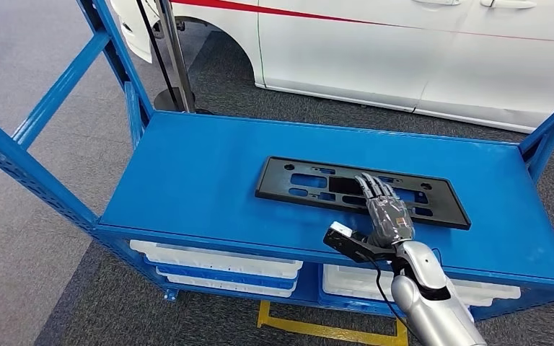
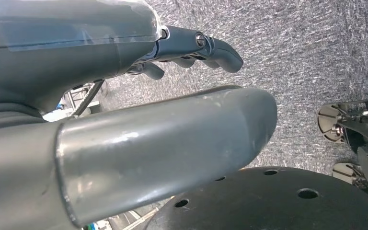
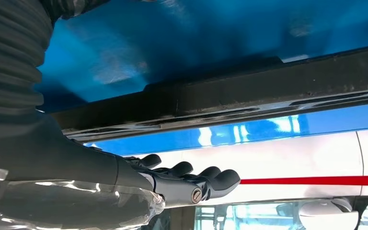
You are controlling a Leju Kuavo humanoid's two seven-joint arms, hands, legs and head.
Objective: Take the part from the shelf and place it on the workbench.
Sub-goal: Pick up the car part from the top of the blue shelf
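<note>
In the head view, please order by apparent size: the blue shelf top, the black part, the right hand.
1. Blue shelf top, the largest.
2. Black part.
3. Right hand, the smallest, though nearer the camera.

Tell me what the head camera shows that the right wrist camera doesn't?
The head view alone takes in the whole black part with its cutouts, tilted on the blue shelf, and the white trays on the level below. The right wrist view alone gives a low, edge-on look along the part, with the car's side mirror behind. Both show the right hand, fingers stretched out over the part, and the white car with its red stripe.
</note>
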